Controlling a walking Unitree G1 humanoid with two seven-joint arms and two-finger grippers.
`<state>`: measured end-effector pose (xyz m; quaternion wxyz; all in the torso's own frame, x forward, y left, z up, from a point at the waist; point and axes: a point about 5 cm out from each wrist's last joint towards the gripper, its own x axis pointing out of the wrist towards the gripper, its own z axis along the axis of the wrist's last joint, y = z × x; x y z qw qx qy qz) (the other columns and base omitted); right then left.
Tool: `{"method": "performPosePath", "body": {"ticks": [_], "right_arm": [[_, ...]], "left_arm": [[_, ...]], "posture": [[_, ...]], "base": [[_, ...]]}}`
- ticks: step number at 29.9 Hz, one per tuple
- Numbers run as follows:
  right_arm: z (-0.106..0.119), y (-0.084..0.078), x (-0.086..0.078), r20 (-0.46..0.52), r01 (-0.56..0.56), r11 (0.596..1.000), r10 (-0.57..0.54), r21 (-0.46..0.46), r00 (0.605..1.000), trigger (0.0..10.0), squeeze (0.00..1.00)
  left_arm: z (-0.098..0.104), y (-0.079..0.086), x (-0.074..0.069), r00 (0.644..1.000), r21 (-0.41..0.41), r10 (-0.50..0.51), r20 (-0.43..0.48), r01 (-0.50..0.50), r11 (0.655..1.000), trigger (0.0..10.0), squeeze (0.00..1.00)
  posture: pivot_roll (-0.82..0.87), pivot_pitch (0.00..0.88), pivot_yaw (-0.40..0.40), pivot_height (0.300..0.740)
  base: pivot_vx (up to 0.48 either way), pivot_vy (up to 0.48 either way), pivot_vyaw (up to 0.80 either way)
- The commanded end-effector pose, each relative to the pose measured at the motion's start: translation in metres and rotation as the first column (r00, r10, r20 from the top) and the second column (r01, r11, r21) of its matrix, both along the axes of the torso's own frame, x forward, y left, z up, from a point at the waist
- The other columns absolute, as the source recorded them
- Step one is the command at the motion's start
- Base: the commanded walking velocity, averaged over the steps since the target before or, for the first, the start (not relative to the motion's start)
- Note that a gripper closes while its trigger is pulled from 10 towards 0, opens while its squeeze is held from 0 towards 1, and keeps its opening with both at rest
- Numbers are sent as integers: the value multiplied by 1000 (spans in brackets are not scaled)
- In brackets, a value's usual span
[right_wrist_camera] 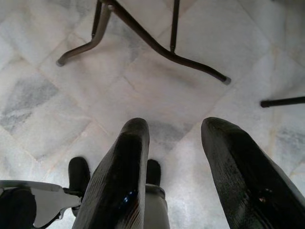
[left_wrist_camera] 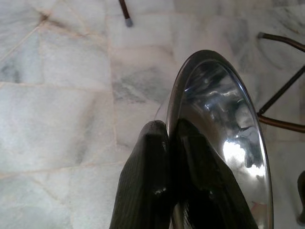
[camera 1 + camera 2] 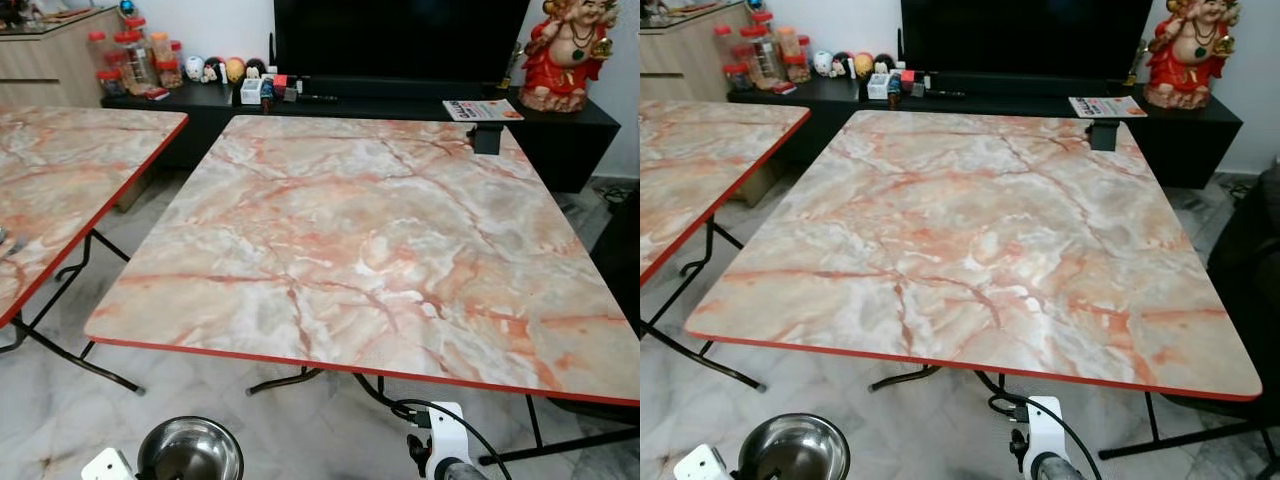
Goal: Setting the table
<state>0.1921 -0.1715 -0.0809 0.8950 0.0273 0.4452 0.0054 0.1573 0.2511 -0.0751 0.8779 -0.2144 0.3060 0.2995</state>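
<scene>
**Steel bowl held low at the near edge of the marble-pattern tabletop**

The left end effector has its two black fingers pressed together on the rim of a round, shiny stainless-steel bowl, one finger outside the wall and one inside. In the head views the bowl sits at 7 o'clock, below and in front of the near red-trimmed edge of the square tabletop with its pink-and-cream marble pattern; it hangs over the pale grey marble-tile floor rather than resting on any surface.

The right end effector is at 5 o'clock in the head views, also below the tabletop edge, its fingers spread apart with nothing between them and pointing at the floor near the dark metal folding table legs.

A second tabletop of the same pattern stands at 9 o'clock, apart from the first. At 12 o'clock a long black low cabinet carries a large dark television screen, a red-robed figurine at 1 o'clock, and red-lidded clear jars at 11 o'clock. A small black object lies on the tabletop's far right corner.
</scene>
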Motion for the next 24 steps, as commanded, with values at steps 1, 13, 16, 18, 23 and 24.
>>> {"method": "performPosePath", "body": {"ticks": [1,13,16,18,23,24], "right_arm": [[2,-3,3,2,-7,1000,7,-14,1000,10000,0],[1,-3,2,-11,2,1000,-2,0,1000,10000,0],[0,-3,1,-15,5,1000,-5,1,1000,10000,0],[0,-3,1,-17,6,1000,-6,1,1000,10000,0],[0,-4,0,-19,7,1000,-7,-2,1000,10000,0],[0,-4,0,-18,8,1000,-8,-2,1000,10000,0]], "left_arm": [[-1,-2,0,1000,-1,-12,-4,12,1000,10000,0],[-2,-5,0,1000,-5,-8,-7,8,1000,10000,0],[-2,-7,-1,1000,-8,-17,-6,17,1000,10000,0],[-3,-8,-1,1000,-10,-25,-7,25,1000,10000,0],[-3,-9,-1,1000,-16,-21,-5,21,1000,10000,0],[-3,-9,-1,1000,-15,-21,-5,21,1000,10000,0]], "posture": [[1,0,-10,732],[2,0,-20,732],[2,0,-21,732],[1,0,-20,732],[0,0,-22,732],[0,0,-22,732]], "base": [[0,-307,0],[0,-64,0],[0,0,0],[0,0,0],[-311,0,0],[-281,0,0]]}}
